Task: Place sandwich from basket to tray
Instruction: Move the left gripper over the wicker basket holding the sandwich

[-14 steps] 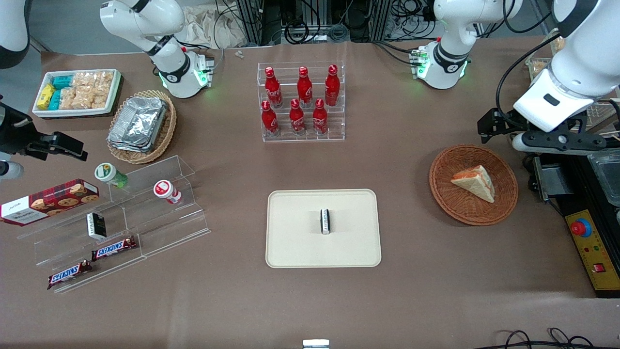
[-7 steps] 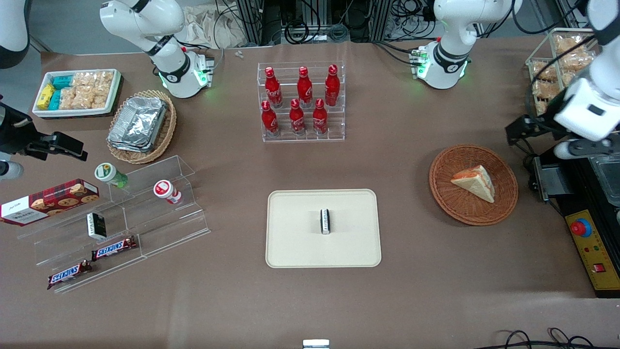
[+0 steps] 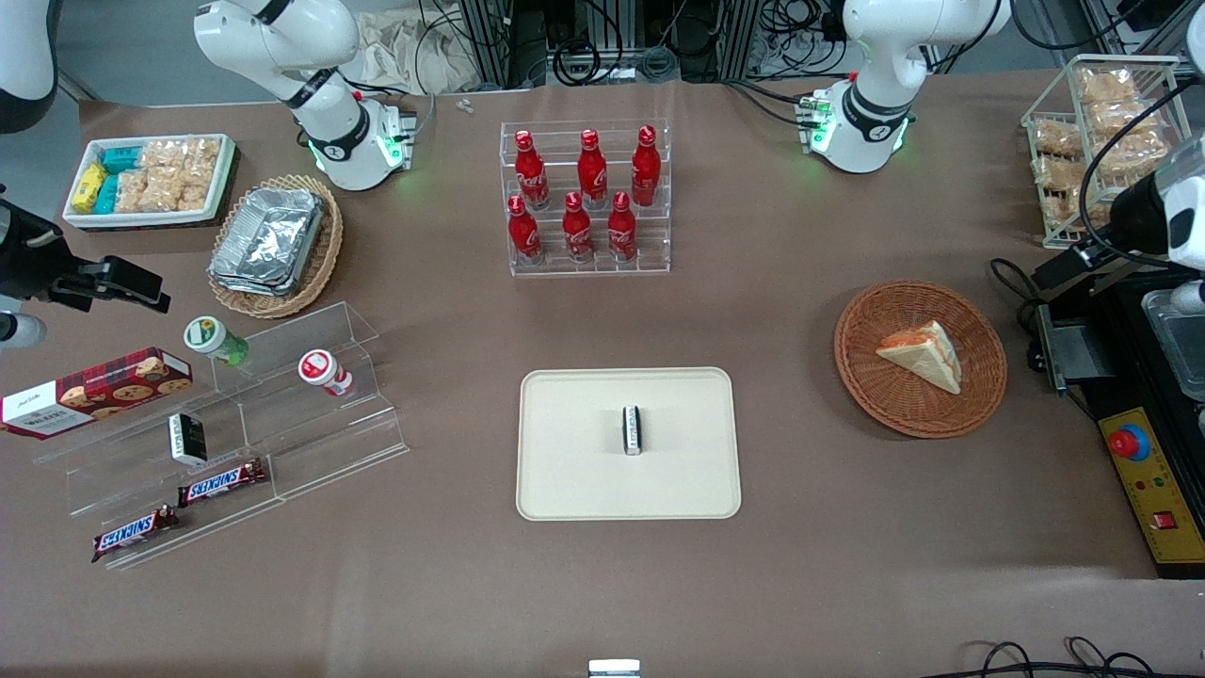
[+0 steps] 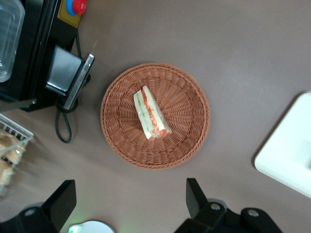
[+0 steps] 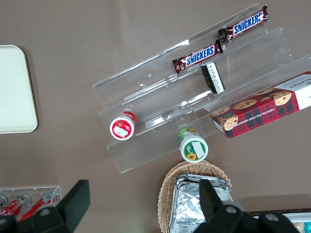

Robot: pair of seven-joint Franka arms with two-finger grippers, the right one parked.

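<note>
On a brown table, starting at the parked arm's end, a white bin (image 3: 149, 218) holds snack packets, and a tan wicker basket (image 3: 325, 254) just beside it carries foil containers. Nearer the front camera, a clear stepped shelf (image 3: 311, 443) bears a cookie box (image 3: 94, 391), two small cups (image 3: 215, 339), a small dark packet (image 3: 187, 439) and two Snickers bars (image 3: 221, 482).

At mid-table a clear rack (image 3: 588, 264) holds six red bottles. The cream tray (image 3: 565, 471) lies nearer the camera than the rack, with only a small black-and-white packet (image 3: 633, 430) standing at its middle.

Toward the working arm's end, well apart from the tray, the round reddish-brown basket (image 3: 885, 405) sits on the table. The sandwich (image 3: 923, 355) lies in it, resting on the weave near the basket's middle; the wrist view shows its orange-red and green filling along one edge.

The gripper (image 4: 127, 201) hangs high above the table, off to the basket's side at the working arm's end. Its fingers (image 4: 60, 204) are spread wide with nothing between them, clear of both sandwich and basket.

At the table's edge there stand a wire rack (image 3: 1097, 141) of snack bags and a black control box (image 3: 1153, 508) with a red button.
</note>
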